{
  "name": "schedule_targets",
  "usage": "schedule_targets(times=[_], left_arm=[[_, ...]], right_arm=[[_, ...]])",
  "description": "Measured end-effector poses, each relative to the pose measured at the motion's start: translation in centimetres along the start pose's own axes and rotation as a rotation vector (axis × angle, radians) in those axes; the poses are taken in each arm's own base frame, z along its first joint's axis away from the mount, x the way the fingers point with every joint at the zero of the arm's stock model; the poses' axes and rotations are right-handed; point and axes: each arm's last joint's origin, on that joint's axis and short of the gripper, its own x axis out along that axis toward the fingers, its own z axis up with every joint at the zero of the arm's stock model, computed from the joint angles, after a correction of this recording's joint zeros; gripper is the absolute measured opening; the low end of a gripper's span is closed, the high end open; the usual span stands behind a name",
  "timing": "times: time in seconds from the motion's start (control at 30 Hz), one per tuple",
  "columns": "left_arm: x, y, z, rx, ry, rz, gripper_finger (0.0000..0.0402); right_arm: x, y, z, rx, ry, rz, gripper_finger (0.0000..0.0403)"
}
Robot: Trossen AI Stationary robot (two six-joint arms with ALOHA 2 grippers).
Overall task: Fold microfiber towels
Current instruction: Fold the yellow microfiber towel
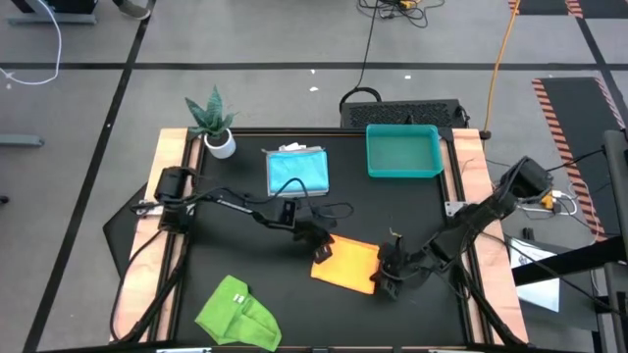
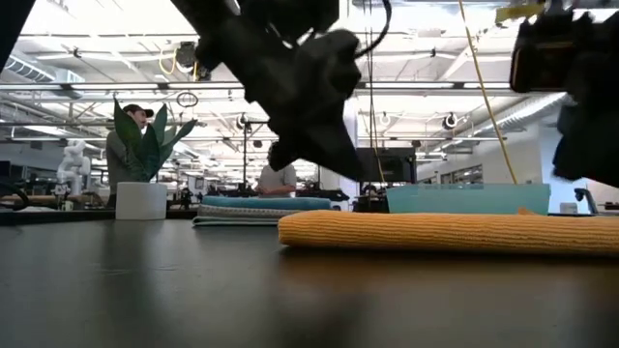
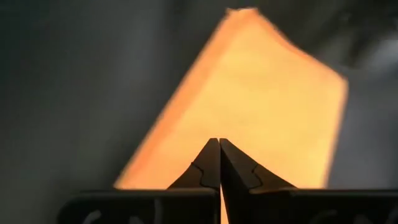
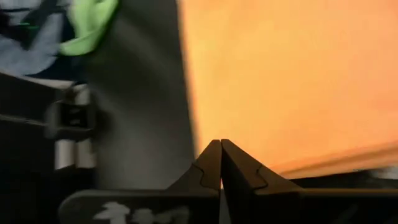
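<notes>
A yellow-orange towel (image 1: 348,263) lies folded flat on the black table, near the middle front; the low view shows it as a thick flat pad (image 2: 455,232). My left gripper (image 1: 321,248) hangs shut just over the towel's left edge, its tips (image 3: 219,142) above the cloth and clear of it in the low view (image 2: 355,172). My right gripper (image 1: 387,278) is shut too and hovers over the towel's right near corner (image 4: 221,142). A crumpled lime green towel (image 1: 235,312) lies at the front left. A stack of light blue and white towels (image 1: 297,169) rests at the back.
A teal plastic tray (image 1: 403,128) stands at the back right. A small potted plant (image 1: 214,123) stands at the back left corner. Wooden rails border the table's left and right edges. People show in the room beyond the table in the low view.
</notes>
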Motion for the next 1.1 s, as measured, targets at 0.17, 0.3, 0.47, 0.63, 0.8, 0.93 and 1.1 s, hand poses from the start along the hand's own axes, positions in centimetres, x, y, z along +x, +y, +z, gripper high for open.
schedule_targets(times=[0.17, 0.3, 0.47, 0.63, 0.8, 0.93, 1.1], left_arm=[[-0.1, -3.0, -1.5, 0.053, 0.058, -0.122, 0.0], [0.4, -4.8, -3.2, 0.102, 0.105, -0.134, 0.0], [1.0, -5.1, -4.4, 0.083, 0.139, -0.059, 0.0], [2.0, -5.1, -5.5, 0.042, 0.189, -0.031, 0.0], [2.1, -5.1, -5.6, 0.043, 0.189, -0.038, 0.0001], [0.6, -5.1, -4.4, 0.032, 0.156, -0.052, 0.0016], [-1.8, -4.9, -2.9, 0.013, 0.109, -0.036, 0.0038]], right_arm=[[-1.0, -1.8, 1.7, 0.0, 0.0, -0.136, 0.0], [-1.0, -3.3, 2.5, 0.005, -0.001, -0.208, 0.0], [-0.6, -5.7, 2.5, 0.042, 0.033, -0.24, 0.0], [-0.5, -6.3, 2.3, 0.056, 0.034, -0.215, 0.0], [-0.6, -6.1, 2.4, 0.037, 0.022, -0.189, 0.0], [-1.5, -5.6, 3.0, 0.027, -0.011, -0.141, 0.0], [-2.7, -4.9, 3.6, 0.025, -0.056, -0.068, 0.0]])
